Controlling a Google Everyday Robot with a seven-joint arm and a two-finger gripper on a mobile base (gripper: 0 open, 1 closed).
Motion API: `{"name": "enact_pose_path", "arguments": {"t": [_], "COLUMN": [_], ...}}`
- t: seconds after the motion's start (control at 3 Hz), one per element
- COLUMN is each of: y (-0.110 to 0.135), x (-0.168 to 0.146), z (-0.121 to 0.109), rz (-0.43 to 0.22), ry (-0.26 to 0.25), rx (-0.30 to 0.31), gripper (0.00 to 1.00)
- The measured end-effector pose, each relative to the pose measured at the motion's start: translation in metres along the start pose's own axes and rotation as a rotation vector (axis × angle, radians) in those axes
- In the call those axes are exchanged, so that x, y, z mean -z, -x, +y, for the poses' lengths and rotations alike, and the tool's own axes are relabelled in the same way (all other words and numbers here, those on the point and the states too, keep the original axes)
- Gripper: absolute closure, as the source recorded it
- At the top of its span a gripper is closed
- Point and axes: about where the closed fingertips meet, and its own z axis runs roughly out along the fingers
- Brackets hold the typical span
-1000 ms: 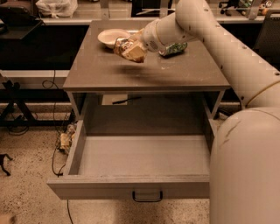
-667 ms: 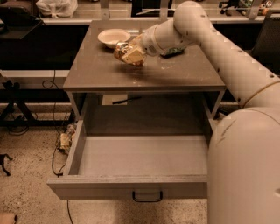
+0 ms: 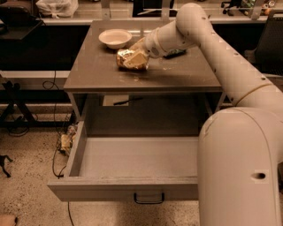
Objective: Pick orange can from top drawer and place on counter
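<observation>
The orange can (image 3: 125,59), shiny and crinkled, is at the back middle of the counter (image 3: 177,75), at or just above its surface. My gripper (image 3: 135,58) reaches in from the right and is opening around the can, with a pale finger (image 3: 138,57) across its right side. The top drawer (image 3: 137,161) is pulled fully open below, and its grey floor is bare. Its dark handle (image 3: 149,197) is on the front panel.
A white bowl (image 3: 115,37) stands just behind and left of the can. A dark object (image 3: 175,54) lies partly hidden behind my arm. A pale ledge with a white bag (image 3: 55,6) runs behind. Cables (image 3: 62,145) lie on the floor at left. My arm fills the right side.
My gripper has carried the can slightly down and toward the front of the counter, closer to its surface. The drawer has stayed open.
</observation>
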Motion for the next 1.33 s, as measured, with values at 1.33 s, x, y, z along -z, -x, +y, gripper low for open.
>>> {"name": "enact_pose_path", "arguments": {"t": [1.33], "y": [-0.021], "x": [0.145], "z": [-0.006], "rz": [-0.015], "ry": [-0.235], "rx": [0.002], "gripper": [0.00]}}
